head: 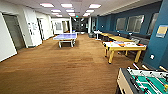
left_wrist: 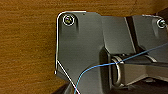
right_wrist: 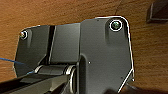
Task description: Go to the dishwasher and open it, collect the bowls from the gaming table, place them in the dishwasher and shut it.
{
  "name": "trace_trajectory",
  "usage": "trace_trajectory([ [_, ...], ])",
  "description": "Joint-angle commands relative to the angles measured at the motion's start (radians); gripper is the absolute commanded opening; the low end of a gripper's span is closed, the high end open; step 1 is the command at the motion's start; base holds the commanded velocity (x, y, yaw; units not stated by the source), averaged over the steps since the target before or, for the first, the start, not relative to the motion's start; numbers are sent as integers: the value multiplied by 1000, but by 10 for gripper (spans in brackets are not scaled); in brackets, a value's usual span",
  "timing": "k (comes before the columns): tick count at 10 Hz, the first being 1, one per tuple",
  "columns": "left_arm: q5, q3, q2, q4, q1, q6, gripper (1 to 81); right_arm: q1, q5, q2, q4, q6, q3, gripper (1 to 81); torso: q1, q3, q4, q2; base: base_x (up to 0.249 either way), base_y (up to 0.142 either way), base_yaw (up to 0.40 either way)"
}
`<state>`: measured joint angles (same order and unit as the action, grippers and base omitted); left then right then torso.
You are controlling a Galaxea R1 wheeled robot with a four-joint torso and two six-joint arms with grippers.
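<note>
The gaming table, a white-topped desk with yellow legs bearing colourful sheets, is seen ahead on the right against the blue wall; whether the fingers are wide or narrow cannot be told. A broad stretch of open brown floor lies before it, bounded by the table-football table at near right and a table-tennis table farther ahead.

My head camera sits high, looking forward and down a long room, the gaming desk far off at two o'clock. Both my wrist cameras face straight down, close above the brown wooden floor, which all three views share.
</note>
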<state>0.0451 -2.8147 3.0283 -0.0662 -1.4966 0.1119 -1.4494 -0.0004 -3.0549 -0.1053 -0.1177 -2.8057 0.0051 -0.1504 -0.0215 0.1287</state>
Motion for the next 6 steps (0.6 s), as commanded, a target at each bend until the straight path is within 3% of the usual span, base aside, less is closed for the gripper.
trace_trajectory([
  [1, -45, -2, 2, 12, 54, -1, 811, 62, -49, 0, 4, 0, 2, 811, 0, 0, 0, 0, 138, 0, 0],
  [6, -42, -2, 18, 16, 52, -1, 811, 62, -49, 0, 6, 0, 2, 811, 0, 0, 0, 0, 136, 0, 0],
])
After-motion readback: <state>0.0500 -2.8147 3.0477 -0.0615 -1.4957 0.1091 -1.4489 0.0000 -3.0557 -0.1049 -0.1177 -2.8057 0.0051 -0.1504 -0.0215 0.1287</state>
